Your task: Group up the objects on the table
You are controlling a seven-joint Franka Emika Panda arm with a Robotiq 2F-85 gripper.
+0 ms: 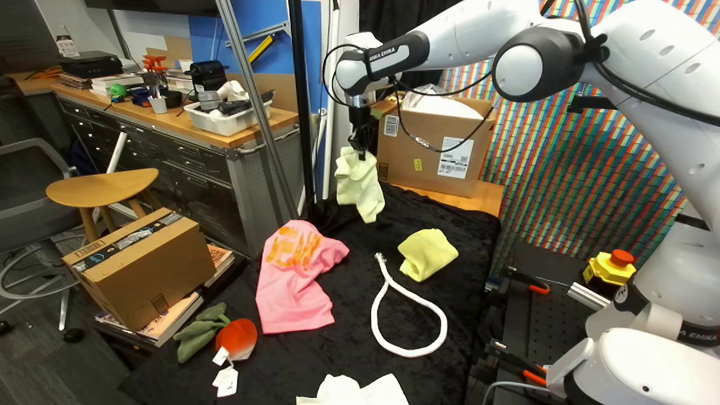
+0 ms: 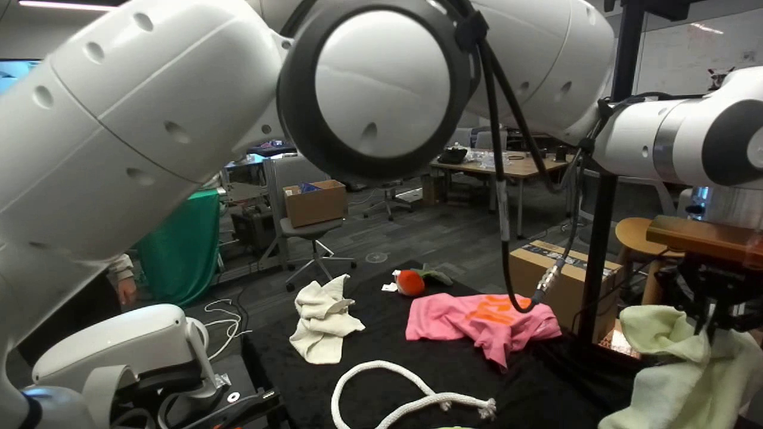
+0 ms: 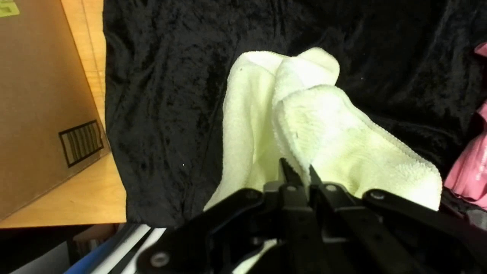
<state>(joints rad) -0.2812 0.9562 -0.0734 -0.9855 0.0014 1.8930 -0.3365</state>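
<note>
My gripper [image 1: 361, 153] is shut on a pale yellow-green cloth [image 1: 360, 183], which hangs from the fingers over the table's far end. In the wrist view the fingertips [image 3: 297, 169] pinch a fold of this cloth [image 3: 354, 140]. I cannot tell whether its lowest corner touches the table. A yellow cloth [image 1: 427, 254] lies crumpled on the table. A white rope [image 1: 409, 353] lies in a loop beside it. A pink cloth with orange lettering [image 1: 292, 298] lies spread out. A cream cloth [image 2: 322, 325] and a red plush toy [image 2: 410, 282] with green leaves [image 1: 198, 332] lie farther off.
The table has a black velvet cover [image 1: 349, 349]. A large cardboard box [image 1: 416, 152] stands at its edge near the gripper, also in the wrist view [image 3: 42, 99]. A metal post [image 1: 264, 112] and another cardboard box [image 1: 146, 264] stand beside the table.
</note>
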